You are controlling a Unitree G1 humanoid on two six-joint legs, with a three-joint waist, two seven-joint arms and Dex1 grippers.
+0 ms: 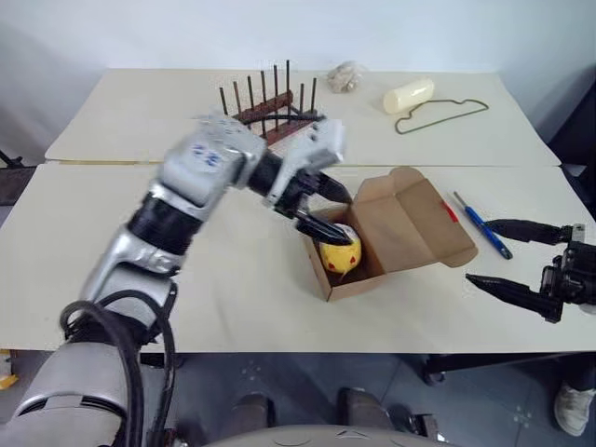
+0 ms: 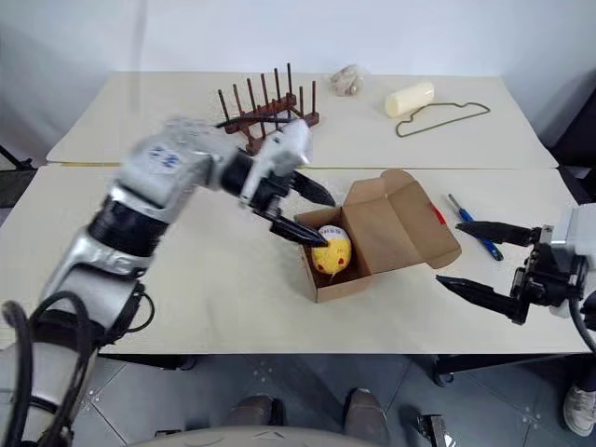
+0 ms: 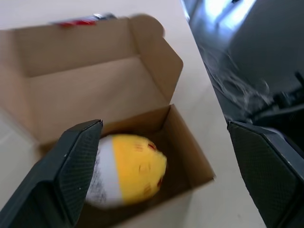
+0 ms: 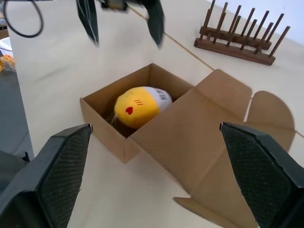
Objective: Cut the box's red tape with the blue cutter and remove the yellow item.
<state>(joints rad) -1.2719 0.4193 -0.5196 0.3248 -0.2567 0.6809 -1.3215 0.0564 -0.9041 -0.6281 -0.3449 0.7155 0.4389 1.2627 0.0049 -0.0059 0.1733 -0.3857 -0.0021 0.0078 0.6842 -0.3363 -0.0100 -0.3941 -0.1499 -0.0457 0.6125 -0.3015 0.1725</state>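
Observation:
The brown box (image 1: 349, 284) stands open on the table, its lid (image 1: 410, 228) folded back to the right. On the lid's far edge is the red tape (image 1: 451, 212). The yellow item (image 1: 340, 253) lies inside the box and also shows in the right wrist view (image 4: 137, 105). My left gripper (image 1: 340, 214) hangs open just over the box's left end, with its lower finger close above the yellow item and nothing held. The blue cutter (image 1: 481, 223) lies on the table right of the lid. My right gripper (image 1: 480, 251) is open and empty beside the cutter, near the table's right front.
A wooden peg rack (image 1: 270, 107) stands behind the box. At the far side of the table lie a cream cylinder (image 1: 408, 95), a green wire loop (image 1: 442, 115) and a crumpled beige lump (image 1: 347, 76). The table's front edge (image 1: 372, 346) runs just below the box.

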